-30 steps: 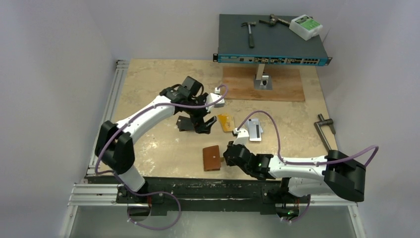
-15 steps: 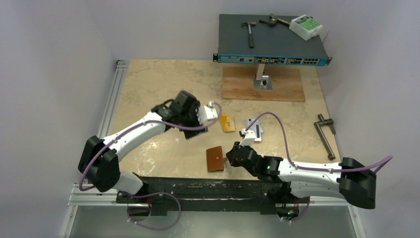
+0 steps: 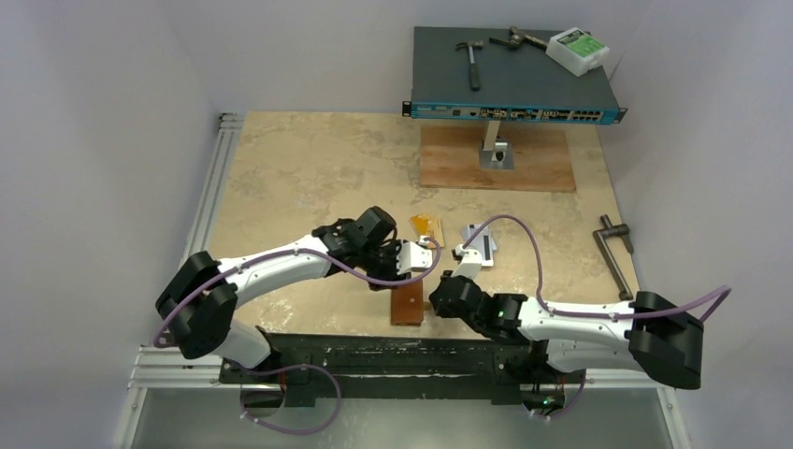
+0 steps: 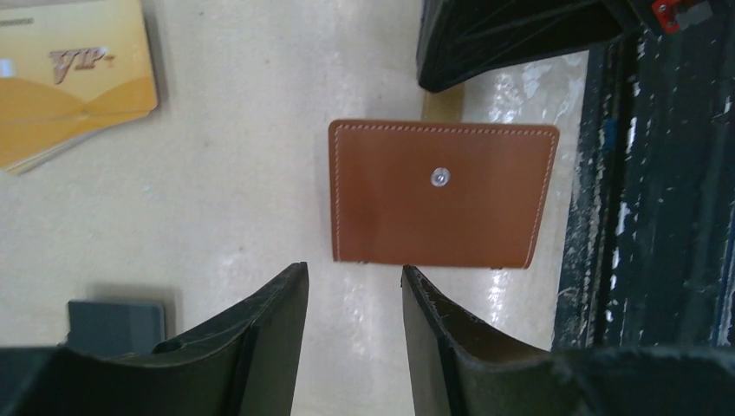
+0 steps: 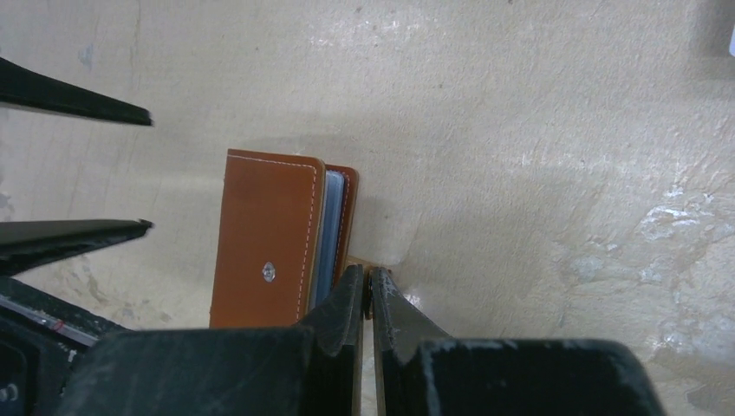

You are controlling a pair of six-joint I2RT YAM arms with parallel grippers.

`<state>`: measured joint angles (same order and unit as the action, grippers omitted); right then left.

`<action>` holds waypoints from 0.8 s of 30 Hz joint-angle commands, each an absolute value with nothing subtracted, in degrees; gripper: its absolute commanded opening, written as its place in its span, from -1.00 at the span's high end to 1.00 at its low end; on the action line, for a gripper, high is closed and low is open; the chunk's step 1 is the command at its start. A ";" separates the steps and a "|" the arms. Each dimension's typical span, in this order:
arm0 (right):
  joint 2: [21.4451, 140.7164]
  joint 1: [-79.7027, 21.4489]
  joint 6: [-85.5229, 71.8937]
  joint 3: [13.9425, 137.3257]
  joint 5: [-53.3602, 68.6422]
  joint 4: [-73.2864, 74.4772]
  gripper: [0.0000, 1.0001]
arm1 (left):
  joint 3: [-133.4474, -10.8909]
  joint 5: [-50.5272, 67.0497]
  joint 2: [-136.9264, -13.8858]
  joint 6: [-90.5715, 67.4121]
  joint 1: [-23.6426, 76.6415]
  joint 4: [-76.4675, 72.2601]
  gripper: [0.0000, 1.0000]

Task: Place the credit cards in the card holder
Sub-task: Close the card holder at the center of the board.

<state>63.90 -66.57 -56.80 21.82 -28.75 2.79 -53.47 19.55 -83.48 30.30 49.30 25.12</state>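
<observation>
The holder lies closed on the table near its front edge, just beside a black rail. The left fingers stand apart just short of the holder, with nothing between them. The right fingers are pressed together at the holder's opposite side, where its blue lining shows. A tan sliver sits at their tips; I cannot tell if it is pinched. A gold card lies near, and a silvery card beyond the right arm. A switch bearing a hammer stands at the back.

Parted end effector faces card holder (snap up).
</observation>
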 commanded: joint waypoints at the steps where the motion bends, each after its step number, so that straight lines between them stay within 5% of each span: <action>1: 59.79 -65.75 -62.94 20.02 -28.15 4.75 1.00 | -52.82 29.35 -87.59 24.74 50.06 18.43 0.14; 7: 53.25 -65.18 -65.13 17.61 -26.51 5.46 0.98 | -51.79 29.24 -90.65 24.50 52.98 17.93 0.15; 14: 54.26 -63.67 -66.87 18.05 -23.75 8.29 0.55 | -51.83 25.92 -94.83 24.68 56.18 17.30 0.17; 24: 54.22 -59.17 -65.69 21.17 -21.69 14.72 0.57 | -52.34 22.32 -97.63 23.69 57.00 16.61 0.23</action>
